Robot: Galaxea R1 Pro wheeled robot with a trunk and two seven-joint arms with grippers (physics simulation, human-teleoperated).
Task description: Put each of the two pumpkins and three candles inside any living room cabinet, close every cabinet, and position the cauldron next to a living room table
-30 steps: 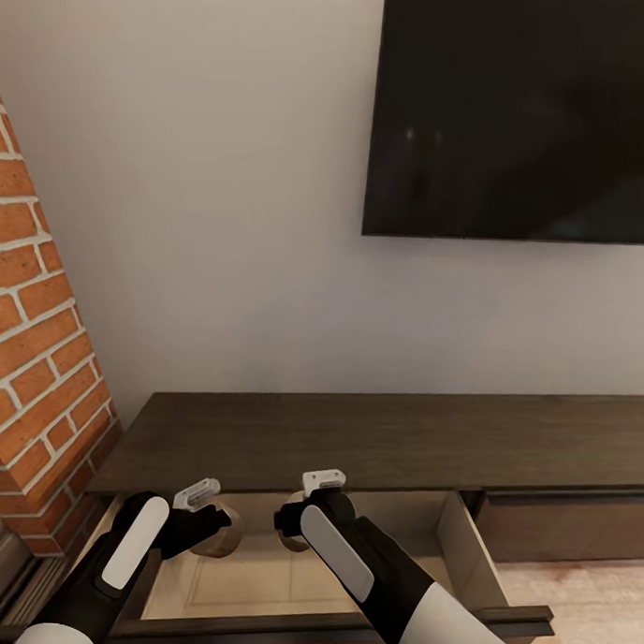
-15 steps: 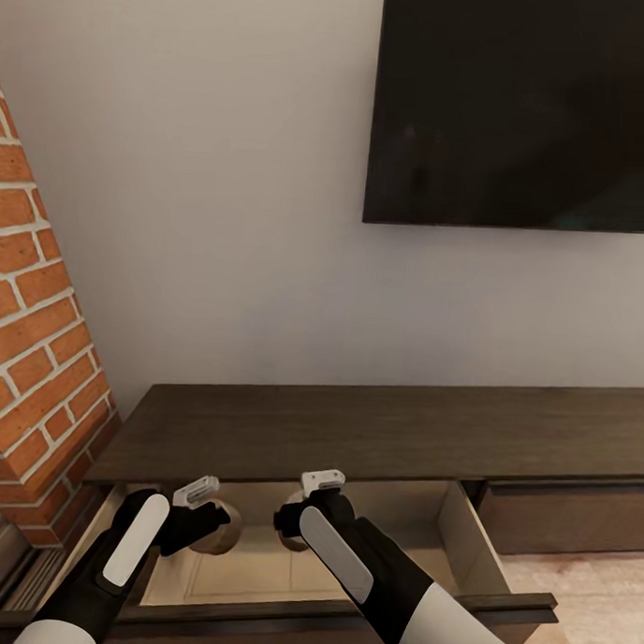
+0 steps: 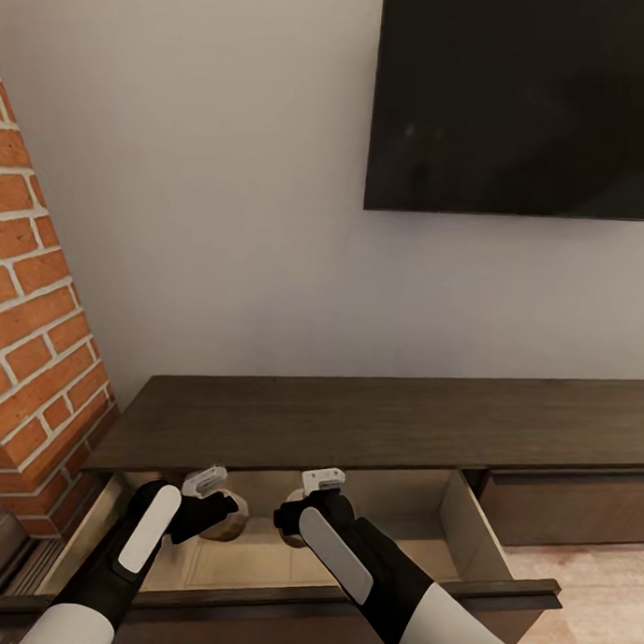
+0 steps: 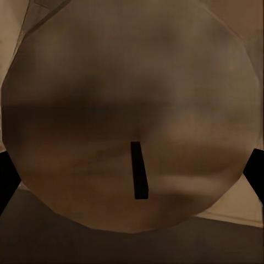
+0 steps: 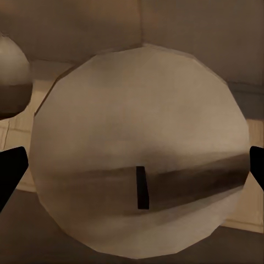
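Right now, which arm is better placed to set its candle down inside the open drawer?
Right, by a small margin. The right end effector holds its candle over the middle of the open drawer, above bare floor. The left end effector holds the other candle nearer the drawer's side wall.

hidden and cut-off parts around the open drawer

the left gripper and right gripper cover most of the two candles in the head view. fingertips are cropped in both wrist views. the cabinet and television run off the right edge; the brick column off the left.
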